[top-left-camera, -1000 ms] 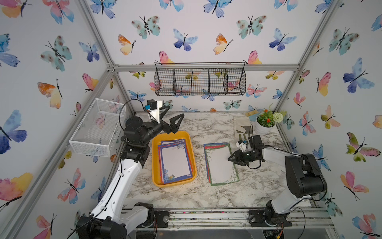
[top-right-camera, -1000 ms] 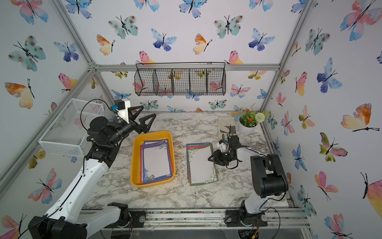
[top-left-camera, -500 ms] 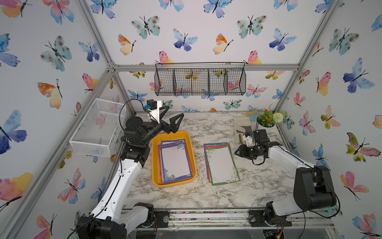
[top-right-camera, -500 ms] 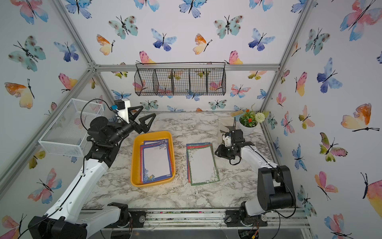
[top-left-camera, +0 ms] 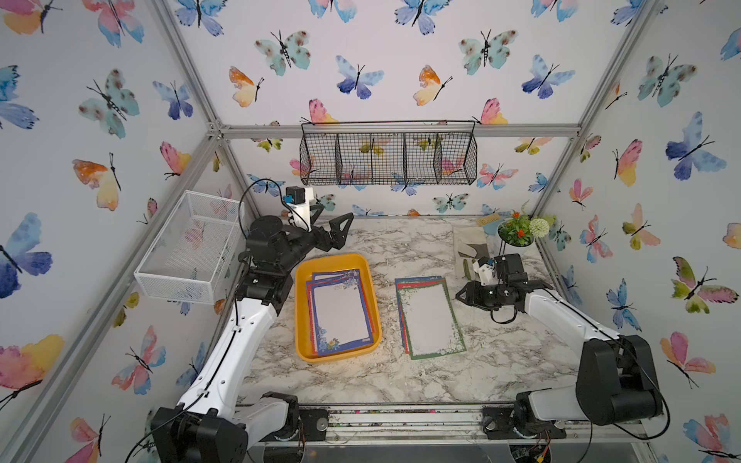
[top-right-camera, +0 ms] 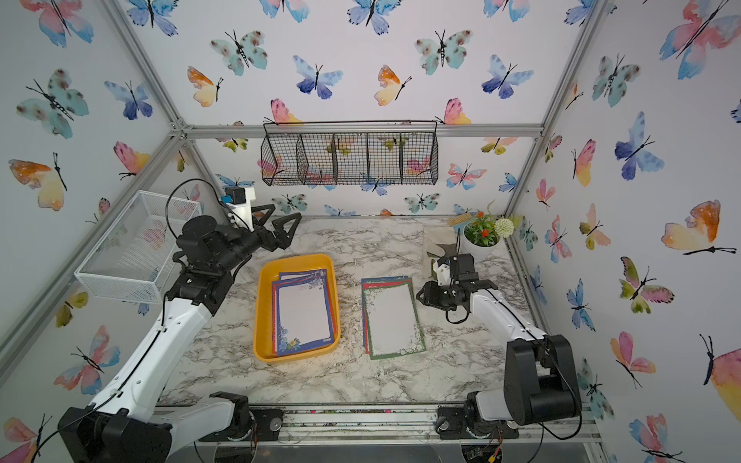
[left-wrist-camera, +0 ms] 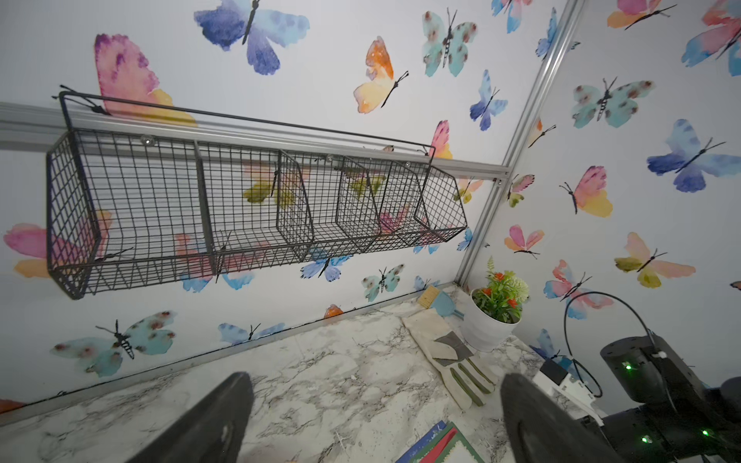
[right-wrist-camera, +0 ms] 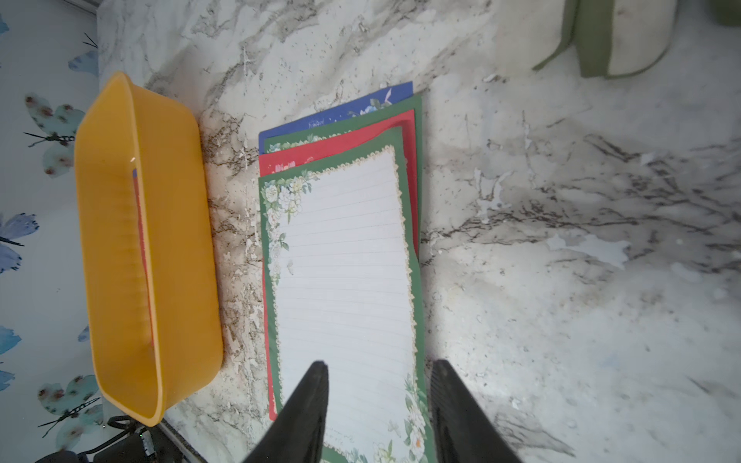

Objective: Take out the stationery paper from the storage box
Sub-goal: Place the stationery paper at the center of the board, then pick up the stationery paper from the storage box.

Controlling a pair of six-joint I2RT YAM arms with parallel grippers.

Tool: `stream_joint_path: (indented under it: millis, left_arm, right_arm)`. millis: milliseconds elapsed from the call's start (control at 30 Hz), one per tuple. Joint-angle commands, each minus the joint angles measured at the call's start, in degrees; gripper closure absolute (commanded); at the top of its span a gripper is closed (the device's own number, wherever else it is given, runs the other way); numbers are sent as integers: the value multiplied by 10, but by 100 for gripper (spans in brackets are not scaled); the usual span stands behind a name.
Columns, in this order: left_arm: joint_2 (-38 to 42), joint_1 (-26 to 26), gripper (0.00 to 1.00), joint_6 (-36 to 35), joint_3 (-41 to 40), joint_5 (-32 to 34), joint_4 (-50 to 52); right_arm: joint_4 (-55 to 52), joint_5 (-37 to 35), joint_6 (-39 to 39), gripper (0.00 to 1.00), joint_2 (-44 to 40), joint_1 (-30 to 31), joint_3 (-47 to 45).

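Blue- and red-bordered sheets lie in the box, left of centre in both top views. A stack already out sits on the counter just right of it. The left jaws hang wide open and empty above the box's far end, and the right jaws hover half parted and empty at the stack's right edge. Flat sheets may slip, lift several together, or drag the box.

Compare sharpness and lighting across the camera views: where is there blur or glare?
In both top views everything is sharp, with a bright patch on the table by the box; in the left wrist view the left fingers blur, the basket is crisp; in the right wrist view the right fingers blur, the sheets are sharp, glare whitens the table.
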State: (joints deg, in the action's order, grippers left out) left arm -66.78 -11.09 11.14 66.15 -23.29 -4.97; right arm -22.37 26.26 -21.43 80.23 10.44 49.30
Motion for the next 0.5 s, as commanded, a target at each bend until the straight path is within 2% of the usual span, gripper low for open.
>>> stream_joint_path:
  millis: [0,167,333,467]
  left_arm:
    - [-1,-2,2,4,26,49,96]
    - [21,0,0,-3,5,84,177]
    - [23,15,6,-2,-48,90,231]
    - [21,21,13,-1,-104,105,234]
  right_arm:
    - [31,25,-23,55,-16,-1,-3]
    - [49,22,-36,56,-30,12,7]
    - [64,15,-48,59,-31,45,35]
    - [62,-16,-53,60,-18,104,70]
